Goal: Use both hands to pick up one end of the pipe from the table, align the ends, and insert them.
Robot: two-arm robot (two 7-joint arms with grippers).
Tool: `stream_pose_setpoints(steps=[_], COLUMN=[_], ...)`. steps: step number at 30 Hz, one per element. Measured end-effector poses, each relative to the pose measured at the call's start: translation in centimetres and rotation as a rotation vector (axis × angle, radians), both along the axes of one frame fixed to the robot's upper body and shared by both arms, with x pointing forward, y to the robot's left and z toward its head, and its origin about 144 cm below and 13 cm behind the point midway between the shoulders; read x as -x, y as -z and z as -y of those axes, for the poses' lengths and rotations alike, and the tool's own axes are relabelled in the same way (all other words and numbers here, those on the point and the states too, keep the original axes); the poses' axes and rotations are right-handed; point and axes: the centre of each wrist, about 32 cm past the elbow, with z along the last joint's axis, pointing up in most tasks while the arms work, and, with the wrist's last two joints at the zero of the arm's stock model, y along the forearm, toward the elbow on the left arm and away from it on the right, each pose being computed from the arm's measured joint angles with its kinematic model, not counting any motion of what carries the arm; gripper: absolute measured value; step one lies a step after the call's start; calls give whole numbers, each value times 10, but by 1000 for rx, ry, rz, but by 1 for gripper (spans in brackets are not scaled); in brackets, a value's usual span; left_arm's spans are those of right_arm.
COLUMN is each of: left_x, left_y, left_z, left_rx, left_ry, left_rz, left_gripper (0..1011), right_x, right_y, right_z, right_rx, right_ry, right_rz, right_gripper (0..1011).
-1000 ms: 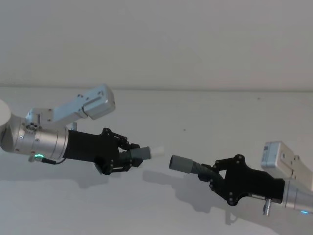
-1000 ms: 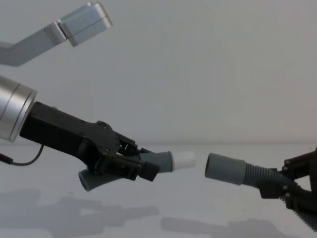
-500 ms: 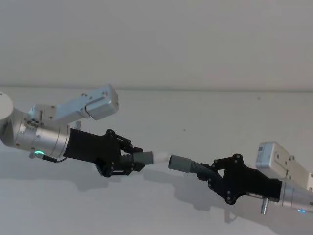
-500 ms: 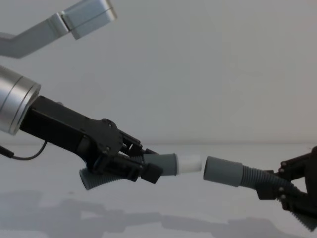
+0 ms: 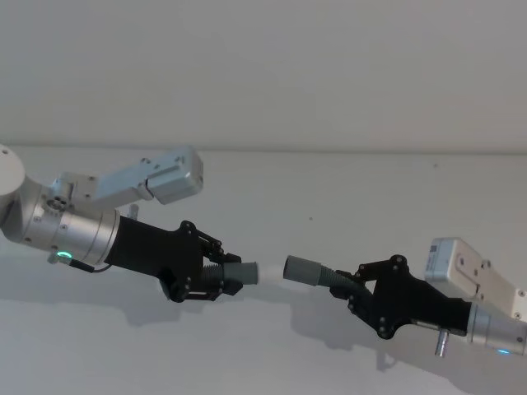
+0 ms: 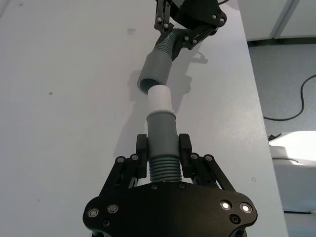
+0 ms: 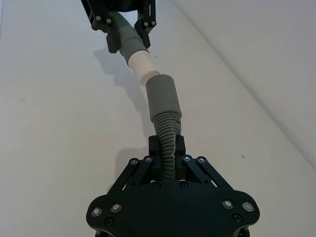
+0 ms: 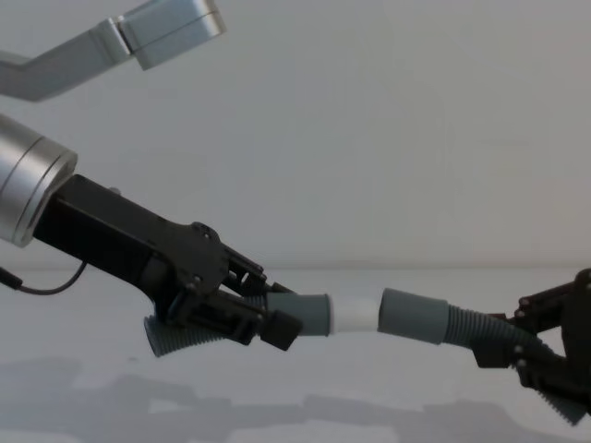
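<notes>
Above the white table (image 5: 346, 189), each gripper holds one grey pipe piece. My left gripper (image 5: 219, 276) is shut on the smooth grey cuff of the piece with the white spigot (image 8: 355, 314). Its other end sticks out below the fingers (image 8: 166, 337). My right gripper (image 5: 352, 286) is shut on the corrugated part of the second piece, whose grey cuff (image 8: 416, 317) faces the spigot. In the chest view the spigot's tip meets the cuff's mouth in line. The left wrist view shows the spigot (image 6: 159, 98) at the cuff (image 6: 150, 74), slightly off-axis. Whether it is inside, I cannot tell.
A plain wall rises behind the table. In the left wrist view the table's edge (image 6: 256, 98) runs past the right gripper, with floor and a black cable (image 6: 291, 111) beyond it. Shadows of both arms fall on the table below.
Both pipe pieces have come together: a second ago a clear gap separated spigot and cuff; now they meet in the chest view. Both arms have moved slightly.
</notes>
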Motion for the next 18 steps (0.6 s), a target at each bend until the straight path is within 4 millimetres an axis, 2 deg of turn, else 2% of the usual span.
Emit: stream_pose_setpoints(steps=[18], left_x=[-1], left_y=[-1], left_z=[1], left_rx=[-8], left_ry=[5], left_rz=[-2], left_gripper=[361], right_x=[1], right_y=[1], right_z=[2], right_rx=[6], right_ry=[-13], right_rz=[7], right_gripper=[141])
